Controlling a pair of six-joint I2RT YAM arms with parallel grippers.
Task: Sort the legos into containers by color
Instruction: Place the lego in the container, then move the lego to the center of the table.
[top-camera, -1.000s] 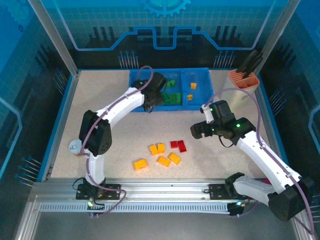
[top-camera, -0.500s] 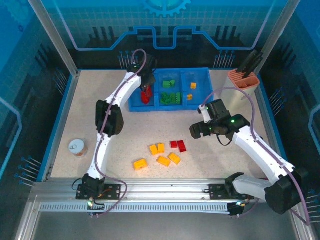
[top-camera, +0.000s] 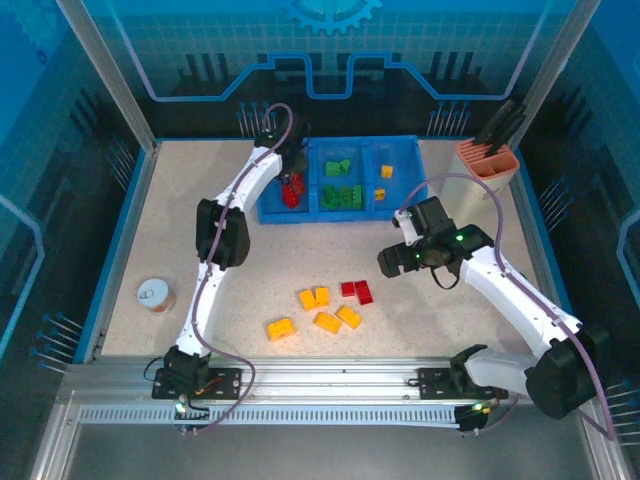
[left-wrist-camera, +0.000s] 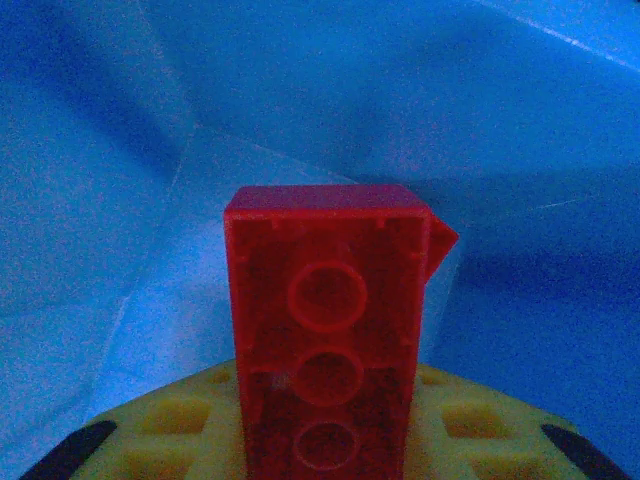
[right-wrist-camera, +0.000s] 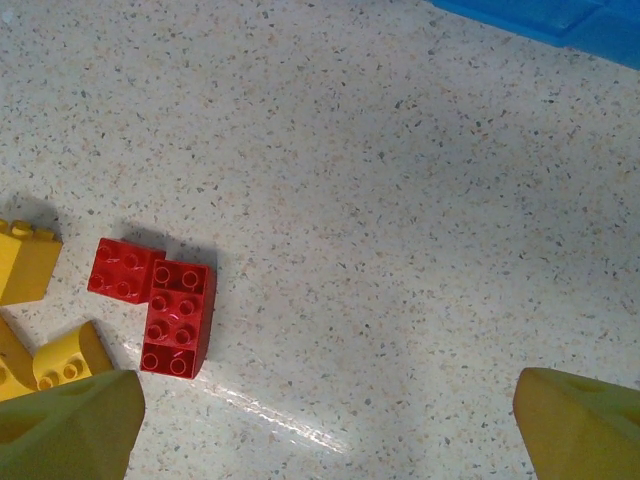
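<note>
My left gripper (top-camera: 291, 185) hangs over the left compartment of the blue tray (top-camera: 268, 212), shut on a red lego (left-wrist-camera: 325, 330) whose hollow underside faces the wrist camera between the yellow fingers (left-wrist-camera: 180, 420). Green legos (top-camera: 345, 195) lie in the middle compartment and yellow ones (top-camera: 386, 171) in the right one. My right gripper (top-camera: 392, 262) is open above bare table, right of two red legos (right-wrist-camera: 178, 317) (top-camera: 357, 291). Several yellow legos (top-camera: 327, 322) lie on the table near them.
A beige holder with an orange rim (top-camera: 487, 158) stands at the far right beside the tray. A small round tin (top-camera: 155, 295) sits at the left edge. The tray's corner (right-wrist-camera: 560, 20) shows above the right gripper.
The left arm has stretched out and lowered the red lego over the left compartment. The right gripper has barely moved, still open.
</note>
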